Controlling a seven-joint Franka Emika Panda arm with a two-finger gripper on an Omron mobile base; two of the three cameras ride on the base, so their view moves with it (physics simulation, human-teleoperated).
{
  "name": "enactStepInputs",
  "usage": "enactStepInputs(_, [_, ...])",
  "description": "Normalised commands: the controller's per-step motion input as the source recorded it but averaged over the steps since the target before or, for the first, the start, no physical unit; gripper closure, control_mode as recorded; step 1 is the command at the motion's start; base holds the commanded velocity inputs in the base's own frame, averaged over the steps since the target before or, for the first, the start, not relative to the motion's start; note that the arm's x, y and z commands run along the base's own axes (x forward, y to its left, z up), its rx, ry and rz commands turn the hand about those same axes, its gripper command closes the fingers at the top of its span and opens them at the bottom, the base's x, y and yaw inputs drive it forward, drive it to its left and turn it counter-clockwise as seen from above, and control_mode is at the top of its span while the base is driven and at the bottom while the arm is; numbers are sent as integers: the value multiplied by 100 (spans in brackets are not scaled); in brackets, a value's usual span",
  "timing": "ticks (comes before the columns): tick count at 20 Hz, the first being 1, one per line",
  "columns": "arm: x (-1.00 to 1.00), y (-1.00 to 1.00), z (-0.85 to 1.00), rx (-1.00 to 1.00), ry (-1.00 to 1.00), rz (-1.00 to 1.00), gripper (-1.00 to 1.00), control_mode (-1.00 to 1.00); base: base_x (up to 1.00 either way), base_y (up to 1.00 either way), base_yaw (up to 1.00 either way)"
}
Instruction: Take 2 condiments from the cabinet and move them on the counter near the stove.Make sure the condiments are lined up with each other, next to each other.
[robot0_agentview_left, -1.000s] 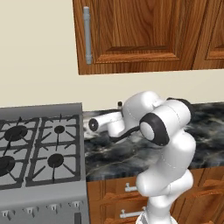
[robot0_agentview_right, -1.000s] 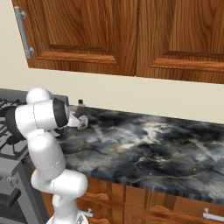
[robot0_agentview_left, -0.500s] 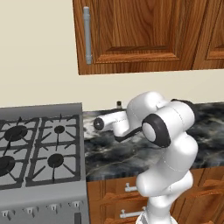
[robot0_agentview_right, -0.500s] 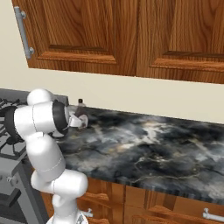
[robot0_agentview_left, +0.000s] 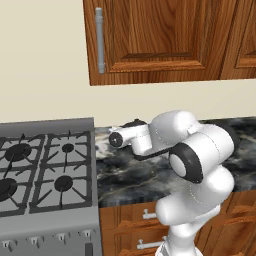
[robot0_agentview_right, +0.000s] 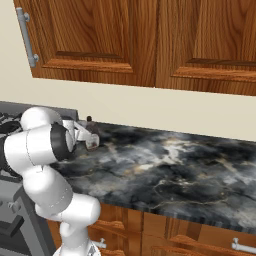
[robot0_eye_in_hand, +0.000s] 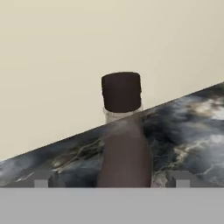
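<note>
Dark bottle (robot0_eye_in_hand: 124, 144) upright between the parted claw (robot0_eye_in_hand: 111, 178) tips

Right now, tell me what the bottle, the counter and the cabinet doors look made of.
Bottle: dark brown, possibly glass or plastic; clear neck, matte dark cap.
Counter: polished marble-like stone, black with grey-white veins.
Cabinet doors: reddish-brown wood, visible grain, satin sheen; grey metal-looking bar handle.

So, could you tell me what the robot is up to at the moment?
The white arm is reaching toward the back of the marble counter, just right of the stove. A dark bottle with a black cap stands upright on the counter a little out from the wall, and the gripper sits around it with its fingers spread on either side, not clamped. The wall cabinet doors above are closed. No ketchup bottle shows on the counter.
</note>
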Motion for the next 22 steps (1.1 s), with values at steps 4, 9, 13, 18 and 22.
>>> enactStepInputs(4, [-75, 1, 29, 6, -23, -1, -100, -100, 0, 0, 0])
enactStepInputs(9, [-91, 28, 46, 4, -14, 0, -100, -100, 0, 0, 0])
enactStepInputs(13, [-100, 32, 88, 2, -10, 0, -100, -100, 0, 0, 0])
enactStepInputs(18, [-87, 28, 100, 0, -1, 0, -100, -100, 0, 0, 0])
enactStepInputs(22, [-73, 21, 100, 0, 7, 3, -100, -100, 0, 0, 0])
